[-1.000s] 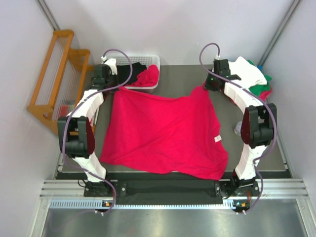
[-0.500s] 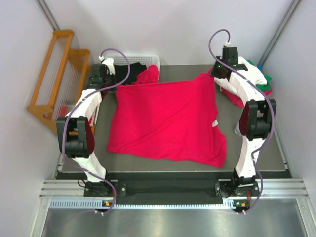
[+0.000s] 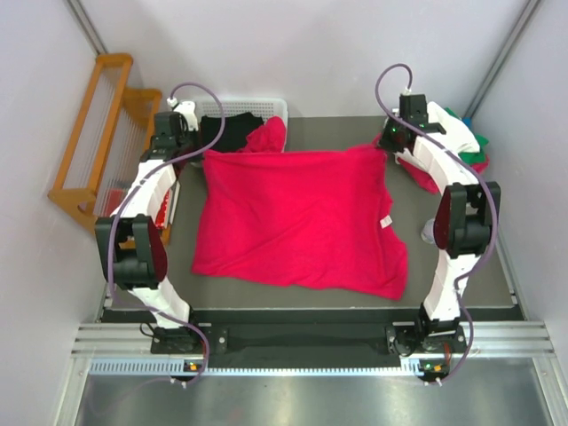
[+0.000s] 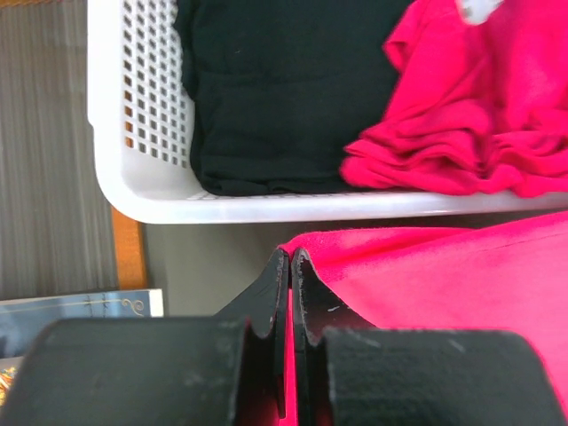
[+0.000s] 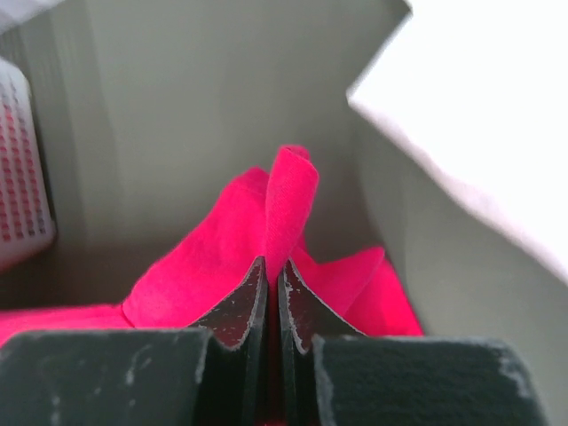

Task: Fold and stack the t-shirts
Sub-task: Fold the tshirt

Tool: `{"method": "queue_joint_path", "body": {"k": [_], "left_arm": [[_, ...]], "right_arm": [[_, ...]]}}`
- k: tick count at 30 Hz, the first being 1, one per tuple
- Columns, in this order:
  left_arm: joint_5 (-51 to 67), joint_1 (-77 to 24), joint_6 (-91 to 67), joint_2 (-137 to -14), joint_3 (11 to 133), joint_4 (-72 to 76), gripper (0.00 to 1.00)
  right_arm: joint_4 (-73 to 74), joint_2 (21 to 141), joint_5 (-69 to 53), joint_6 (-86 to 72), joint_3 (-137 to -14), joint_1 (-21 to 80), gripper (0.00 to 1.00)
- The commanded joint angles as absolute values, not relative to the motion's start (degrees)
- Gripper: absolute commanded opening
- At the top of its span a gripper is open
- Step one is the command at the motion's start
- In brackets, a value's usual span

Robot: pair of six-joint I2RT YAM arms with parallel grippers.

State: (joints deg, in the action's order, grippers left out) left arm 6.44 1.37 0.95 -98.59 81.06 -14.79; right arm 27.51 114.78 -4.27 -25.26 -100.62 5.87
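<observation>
Pale plain walls (image 3: 293, 44) on three sides. Dark grey table (image 3: 328, 133). Orange wooden rack (image 3: 93, 133) leaning left. Metal rail (image 3: 302, 342) along near edge.

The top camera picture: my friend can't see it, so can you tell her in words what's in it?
A big red t-shirt lies spread on a dark table, and two robot arms pinch its far corners, the left claw on one and the right claw on the other. A white basket with black and red clothes sits behind it, and folded shirts lie at far right.
</observation>
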Motion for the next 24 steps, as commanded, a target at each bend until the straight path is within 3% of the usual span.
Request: {"method": "queue_joint_path", "body": {"k": [1,12,24], "left_arm": [[11.59,1.58,-2.46,-92.56,84.90,-16.51,0.00],[18.10,1.05,3.24,-84.47,80.96,-33.64,0.00],[19.00,0.97,4.31,-77.69,76.82,-35.34,0.00]], "right_arm": [[24.09,103.56,-3.96,-24.87,-94.76,6.15,0.00],[23.20,87.37,-4.48,-25.93,-80.96,8.00,0.00],[23.47,90.33,-3.08,-26.28,-77.42,8.44,0.00]]}}
